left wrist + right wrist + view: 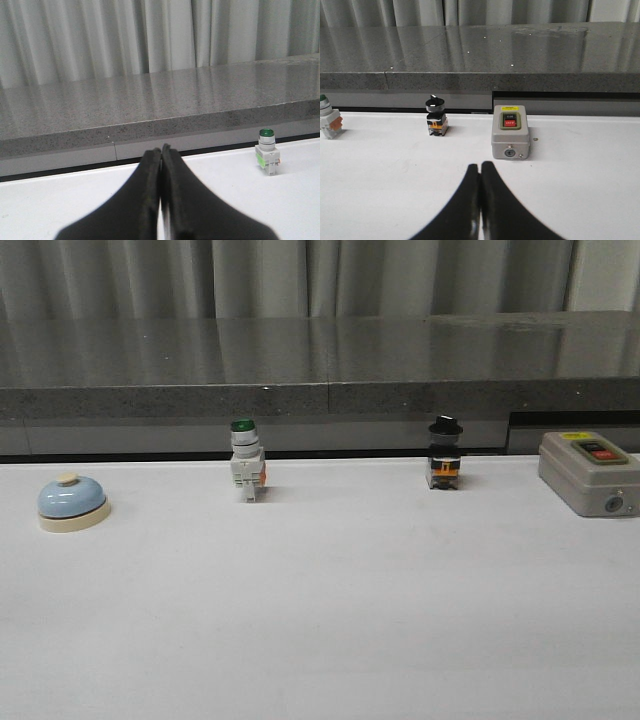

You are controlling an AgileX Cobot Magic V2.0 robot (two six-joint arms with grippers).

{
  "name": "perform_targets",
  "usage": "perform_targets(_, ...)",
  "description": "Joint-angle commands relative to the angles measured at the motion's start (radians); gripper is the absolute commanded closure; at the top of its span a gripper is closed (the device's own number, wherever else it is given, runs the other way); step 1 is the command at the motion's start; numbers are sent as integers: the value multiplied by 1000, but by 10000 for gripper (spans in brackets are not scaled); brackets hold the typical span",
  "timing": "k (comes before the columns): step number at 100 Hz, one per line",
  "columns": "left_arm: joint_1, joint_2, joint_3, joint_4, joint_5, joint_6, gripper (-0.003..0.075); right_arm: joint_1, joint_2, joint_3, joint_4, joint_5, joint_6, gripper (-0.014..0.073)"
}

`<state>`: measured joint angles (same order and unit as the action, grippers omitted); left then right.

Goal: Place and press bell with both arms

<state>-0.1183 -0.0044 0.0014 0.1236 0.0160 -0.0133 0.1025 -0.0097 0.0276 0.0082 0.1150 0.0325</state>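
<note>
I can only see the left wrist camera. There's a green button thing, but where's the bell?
Observer: The bell sits at the far left of the white table in the front view, left of the green-capped switch you see.
Operator: Is anything touching it?
Observer: No. It stands alone, upright on its cream base, and neither arm shows in the front view.
Operator: What's on the other side of the table?
Observer: A black-knobbed switch stands right of the green one, and a grey box with red and black buttons sits at the far right.
Operator: Is the other gripper closed like mine?
Observer: Yes. The right gripper has its fingers pressed together, empty.
</note>
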Motion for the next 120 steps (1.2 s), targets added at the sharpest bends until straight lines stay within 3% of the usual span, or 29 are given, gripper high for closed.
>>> perform_targets(1,1,-26,40,-9,-81,-10,739,-6,-20,-15,-8,-85,-8,662)
perform_targets(49,1,-24,12,-25,-69,-10,740,-6,-20,-15,-8,-85,-8,662)
perform_targets(82,1,109,-255,-96,194,-10,740,-6,-20,-15,-8,-85,-8,662)
perform_targets(120,1,547,-706,-100,551,-10,739,-6,-20,-15,-8,-85,-8,662)
